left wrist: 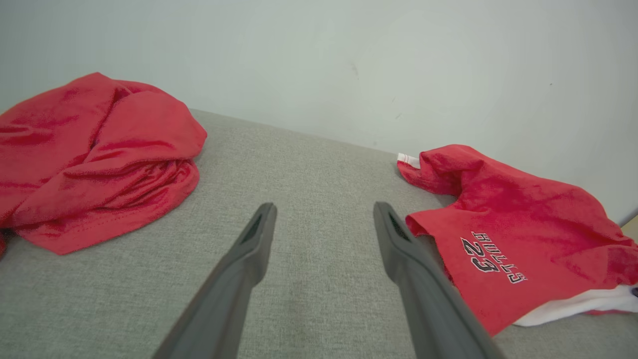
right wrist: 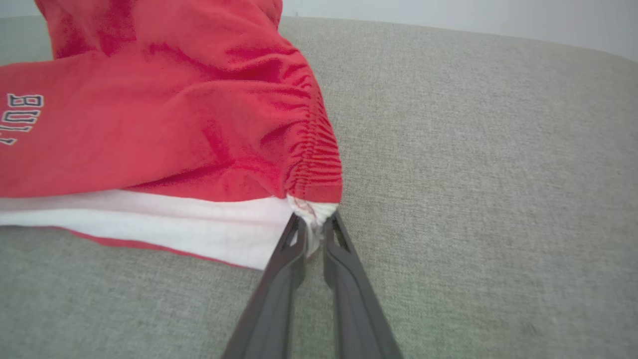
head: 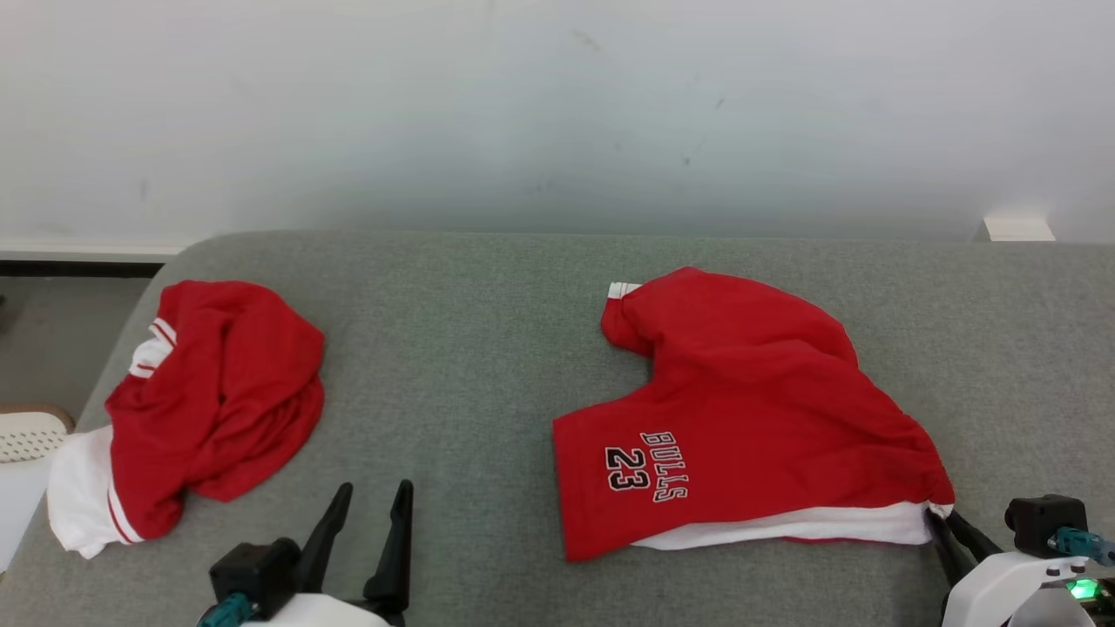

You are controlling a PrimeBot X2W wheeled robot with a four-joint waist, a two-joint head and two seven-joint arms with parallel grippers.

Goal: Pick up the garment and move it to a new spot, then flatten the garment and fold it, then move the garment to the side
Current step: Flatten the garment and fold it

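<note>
A pair of red shorts [head: 749,409] with white trim and "BULLS 23" print lies rumpled on the right half of the grey cushion [head: 470,348]. My right gripper [head: 939,517] is shut on the shorts' near right corner, where the white waistband edge [right wrist: 313,212] is pinched between the fingers. My left gripper [head: 375,496] stands open near the front edge at the left, over bare cushion, with nothing between its fingers [left wrist: 254,239]. The shorts [left wrist: 508,234] lie to its right, close to the right finger.
A second red and white garment [head: 200,401] lies crumpled at the cushion's left end, also seen as a red heap [left wrist: 94,154] in the left wrist view. A pale wall [head: 557,104] stands behind. A white object [head: 26,435] sits off the left edge.
</note>
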